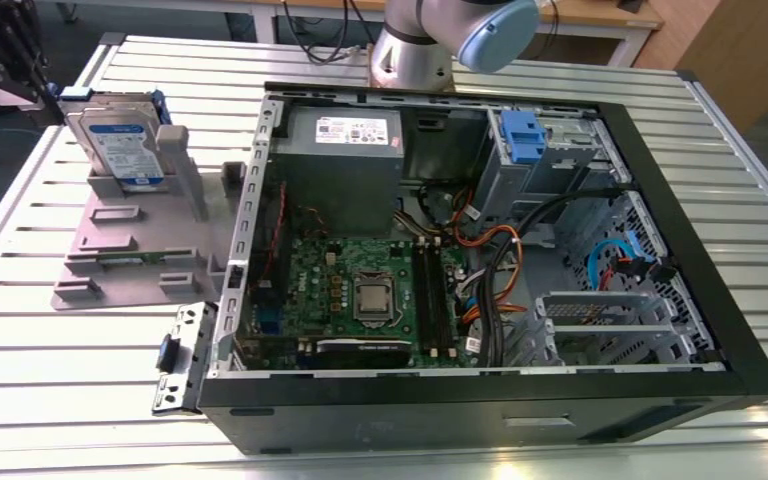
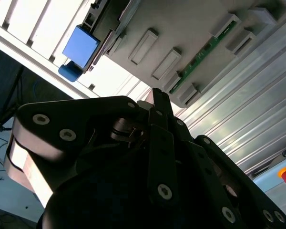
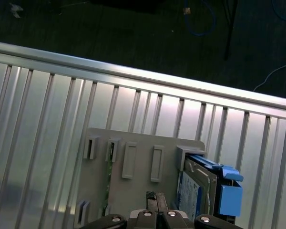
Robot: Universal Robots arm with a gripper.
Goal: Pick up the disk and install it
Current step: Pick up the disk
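Standing on edge in grey stand (image 1: pixel 131 250), disk (image 1: pixel 120 150) with white-and-blue label, jaws clenched empty

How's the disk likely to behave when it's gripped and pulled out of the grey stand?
Probably rigid: the disk looks like a metal slab clipped in a blue bracket, so it shouldn't flex. Likely heavy for its size. It stands on edge in the grey stand beside an upright post, so a sideways push may jam or tip it.

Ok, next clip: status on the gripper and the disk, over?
Gripper shut, empty, over the grey stand. Disk upright in that stand, untouched. Nothing between them.
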